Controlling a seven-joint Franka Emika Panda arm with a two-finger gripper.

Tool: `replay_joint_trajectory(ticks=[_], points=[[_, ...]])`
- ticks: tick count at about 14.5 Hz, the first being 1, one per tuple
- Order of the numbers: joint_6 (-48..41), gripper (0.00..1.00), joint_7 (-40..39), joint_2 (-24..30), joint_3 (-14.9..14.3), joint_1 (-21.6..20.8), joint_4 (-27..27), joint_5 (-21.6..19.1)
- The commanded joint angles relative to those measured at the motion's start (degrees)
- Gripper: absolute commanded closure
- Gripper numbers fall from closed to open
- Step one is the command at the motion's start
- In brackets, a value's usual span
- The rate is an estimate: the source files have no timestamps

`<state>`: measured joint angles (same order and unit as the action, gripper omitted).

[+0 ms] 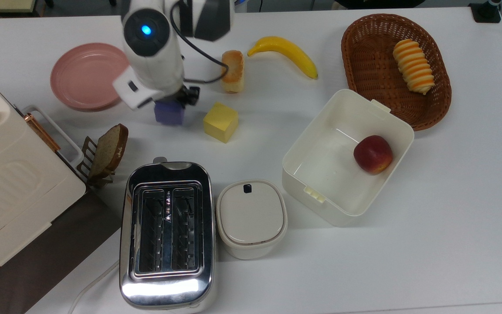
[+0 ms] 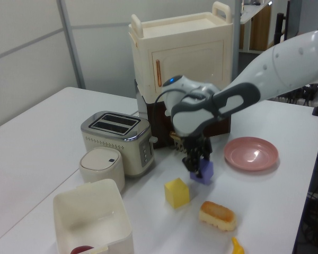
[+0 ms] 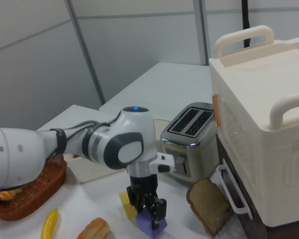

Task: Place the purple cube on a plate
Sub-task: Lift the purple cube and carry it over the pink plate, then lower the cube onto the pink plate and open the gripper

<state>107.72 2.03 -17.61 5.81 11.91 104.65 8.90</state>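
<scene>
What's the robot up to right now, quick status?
Gripper shut on purple cube, cube still on the table. Pink plate sits close by, bare. Nothing between them.

No text, label, brand, number or sign can be read on anything in these pictures.
</scene>
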Motion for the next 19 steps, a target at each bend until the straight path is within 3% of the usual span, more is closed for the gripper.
replay_joint_trajectory(ticks=[1,5,6,7,9,10,15,19], points=[[-9.8,1.0,-11.0,6.6,-0.4,5.4,-1.4,-0.8],[-9.5,1.0,-16.9,4.3,-0.7,11.5,-0.5,0.2],[-6.8,0.98,-17.3,3.5,-0.7,12.9,-0.6,0.2],[-5.3,0.91,-17.3,3.3,-0.7,13.7,-0.6,0.2],[-5.1,0.4,-18.4,2.8,-0.7,14.1,-0.5,0.2],[-5.0,0.01,-18.4,2.8,-0.7,14.2,-0.5,0.2],[-4.6,0.0,-18.0,3.5,-1.0,14.7,-0.9,-0.2],[-8.8,0.0,-10.0,4.5,1.2,12.7,-7.6,-1.7]])
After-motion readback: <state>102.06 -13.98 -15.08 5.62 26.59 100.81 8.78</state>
